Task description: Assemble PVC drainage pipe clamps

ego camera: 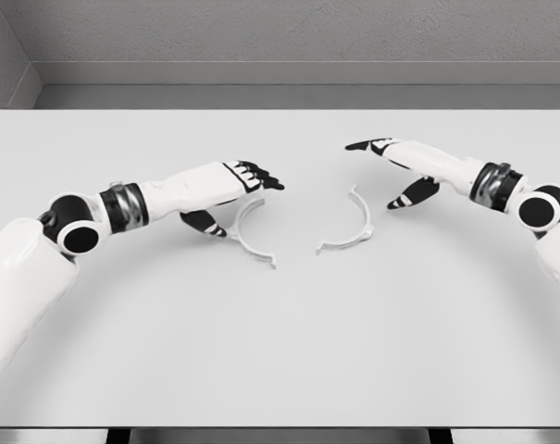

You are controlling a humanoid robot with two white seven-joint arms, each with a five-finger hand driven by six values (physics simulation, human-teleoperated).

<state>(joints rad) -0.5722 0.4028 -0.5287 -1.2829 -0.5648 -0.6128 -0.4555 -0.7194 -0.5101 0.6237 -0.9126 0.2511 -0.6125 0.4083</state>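
Two white half-ring clamp pieces lie flat on the white table. The left clamp half curves open toward the right, and its upper end is hidden under my left hand. The right clamp half curves open toward the left and lies a short gap away from the other. My left hand hovers over its piece with fingers stretched out and thumb hanging down, holding nothing. My right hand is above and right of the right half, fingers extended, thumb lowered, apart from the piece.
The table's far edge stands a little away from a grey wall behind. Both forearms reach in low over the tabletop from the sides.
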